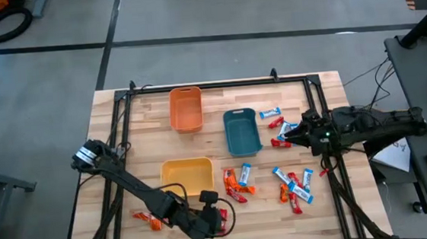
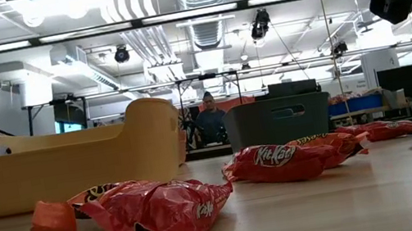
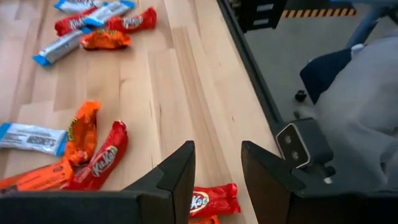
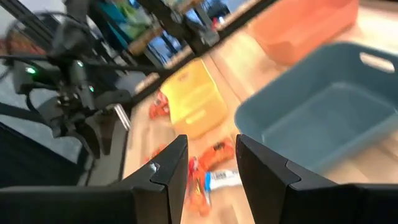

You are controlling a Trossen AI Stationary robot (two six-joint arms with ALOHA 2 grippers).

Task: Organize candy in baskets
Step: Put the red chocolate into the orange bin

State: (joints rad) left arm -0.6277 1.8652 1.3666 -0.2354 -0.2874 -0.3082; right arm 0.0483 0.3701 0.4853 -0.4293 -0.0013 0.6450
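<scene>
Three baskets stand on the wooden table: an orange one [image 1: 186, 109] at the far side, a teal one [image 1: 242, 131] to its right and a yellow one [image 1: 187, 175] nearer. Wrapped candy lies loose in groups: right of the teal basket [image 1: 276, 122], near the middle [image 1: 237, 182], at the right [image 1: 295, 188] and near the front edge [image 1: 149, 218]. My left gripper [image 3: 217, 177] hovers open over a red candy bar [image 3: 211, 200] by the front edge. My right gripper [image 4: 211, 171] hangs open above the table, right of the teal basket [image 4: 311, 118].
A black metal frame [image 1: 117, 112] runs around the table. The left arm [image 1: 139, 188] slants across the near left part of the table, past the yellow basket. Bare wood lies between the baskets and the left edge. The low view shows a person [image 2: 209, 123] in the room beyond.
</scene>
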